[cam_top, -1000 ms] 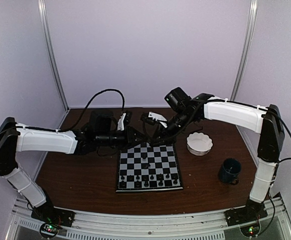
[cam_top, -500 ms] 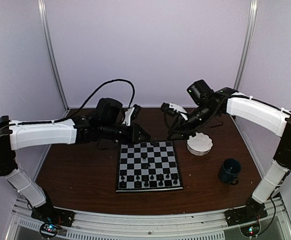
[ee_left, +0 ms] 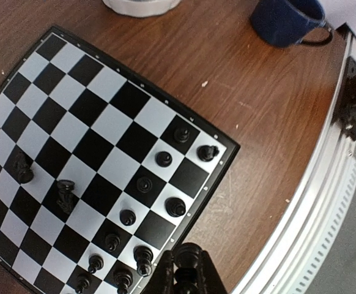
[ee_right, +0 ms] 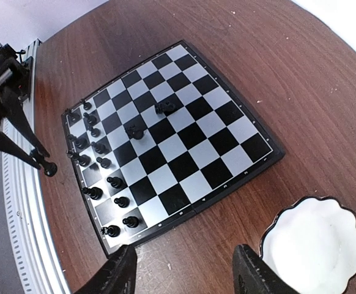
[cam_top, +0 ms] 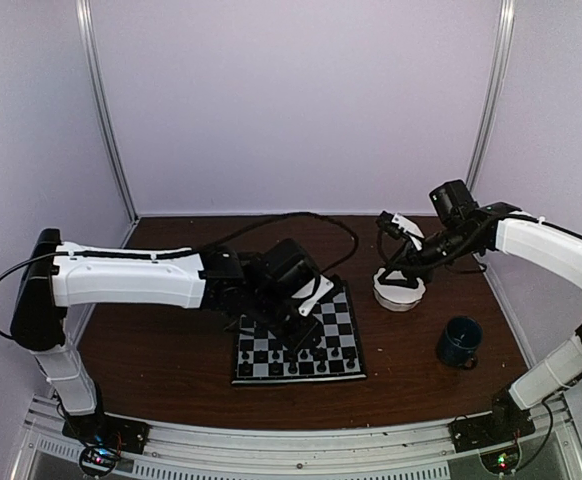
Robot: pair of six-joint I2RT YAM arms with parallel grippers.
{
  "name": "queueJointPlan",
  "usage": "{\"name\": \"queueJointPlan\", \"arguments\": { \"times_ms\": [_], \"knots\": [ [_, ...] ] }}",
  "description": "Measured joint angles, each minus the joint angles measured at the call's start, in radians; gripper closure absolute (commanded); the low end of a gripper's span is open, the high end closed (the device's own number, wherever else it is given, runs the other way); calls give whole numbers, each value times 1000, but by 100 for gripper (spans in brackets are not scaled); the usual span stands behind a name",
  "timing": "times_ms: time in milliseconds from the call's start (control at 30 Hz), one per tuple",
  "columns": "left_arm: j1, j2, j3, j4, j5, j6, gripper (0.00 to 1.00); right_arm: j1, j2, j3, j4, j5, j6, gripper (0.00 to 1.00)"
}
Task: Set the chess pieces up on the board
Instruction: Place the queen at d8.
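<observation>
Brown tabletop (ee_left: 257, 110) is bearing the board (ee_left: 92, 122); left gripper (ee_left: 187, 275) is pinching a chess piece (ee_left: 188, 252) over the board's edge, and right gripper (ee_right: 184, 269) is gaping empty beside the board.

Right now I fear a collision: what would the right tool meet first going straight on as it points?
Likely the chessboard, its near part as seen in the right wrist view; the right tool is open and empty. Depth is hard to judge.
</observation>
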Motion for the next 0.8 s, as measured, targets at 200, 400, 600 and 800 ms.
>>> {"name": "queueJointPlan", "arguments": {
  "times_ms": [200,400,600,800],
  "knots": [
    [-29,88,58,-63,-51,45,92,0,6,0,32,2,2,43],
    [-29,110,69,-88,-74,62,91,0,19,0,35,1,0,43],
    [-29,134,70,-91,-84,71,91,0,27,0,35,1,0,43],
    [-29,165,75,-101,-84,73,91,0,32,0,35,1,-1,43]
  ]
}}
